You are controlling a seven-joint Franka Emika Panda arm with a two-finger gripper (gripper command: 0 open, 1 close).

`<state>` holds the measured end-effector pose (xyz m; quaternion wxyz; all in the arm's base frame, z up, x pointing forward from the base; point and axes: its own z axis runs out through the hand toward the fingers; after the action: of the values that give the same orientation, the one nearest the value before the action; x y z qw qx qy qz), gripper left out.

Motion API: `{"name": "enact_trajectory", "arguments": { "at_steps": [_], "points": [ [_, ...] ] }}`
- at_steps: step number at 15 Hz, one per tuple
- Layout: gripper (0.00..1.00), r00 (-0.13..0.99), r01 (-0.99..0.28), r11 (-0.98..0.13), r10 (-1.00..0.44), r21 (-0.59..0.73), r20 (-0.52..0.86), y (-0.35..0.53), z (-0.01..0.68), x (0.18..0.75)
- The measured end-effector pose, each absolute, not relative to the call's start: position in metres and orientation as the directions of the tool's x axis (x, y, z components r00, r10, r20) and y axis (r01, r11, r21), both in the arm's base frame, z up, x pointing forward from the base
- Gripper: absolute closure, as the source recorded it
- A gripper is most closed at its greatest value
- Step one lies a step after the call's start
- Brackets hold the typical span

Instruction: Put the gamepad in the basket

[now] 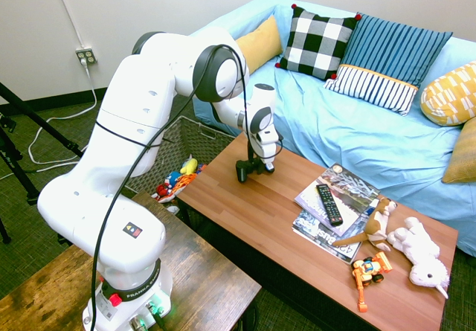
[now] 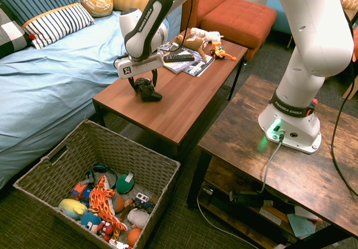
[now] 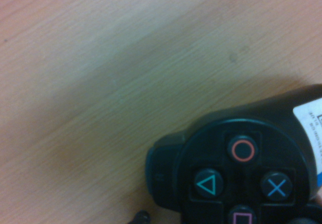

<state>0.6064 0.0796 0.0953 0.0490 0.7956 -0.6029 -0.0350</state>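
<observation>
The black gamepad lies on the far left end of the wooden coffee table, near the sofa. My gripper is down over it, open, with a finger on each side of its body. From the other side the gamepad shows as a dark shape under the gripper. The wrist view shows the gamepad from close by, with its coloured buttons and a white label. The woven basket stands on the floor below that end of the table, and its wall also shows behind the arm.
Several soft toys fill the basket's bottom. Further along the table lie a TV remote on magazines, plush animals and an orange toy car. The blue sofa runs along the table's far side.
</observation>
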Motion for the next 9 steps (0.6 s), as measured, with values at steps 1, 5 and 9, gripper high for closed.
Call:
{"name": "enact_trajectory", "arguments": {
  "at_steps": [1, 5, 9],
  "points": [
    [1.00, 0.268, -0.956, -0.267, -0.963, 0.121, -0.002, 0.0795, 0.0936, 0.6065],
    [1.00, 0.269, -0.956, -0.269, -0.963, 0.118, -0.021, 0.0771, 0.0920, 0.6069],
    [1.00, 0.334, -0.937, -0.338, -0.941, 0.091, -0.051, 0.0758, 0.0987, 0.6104]
  ]
}}
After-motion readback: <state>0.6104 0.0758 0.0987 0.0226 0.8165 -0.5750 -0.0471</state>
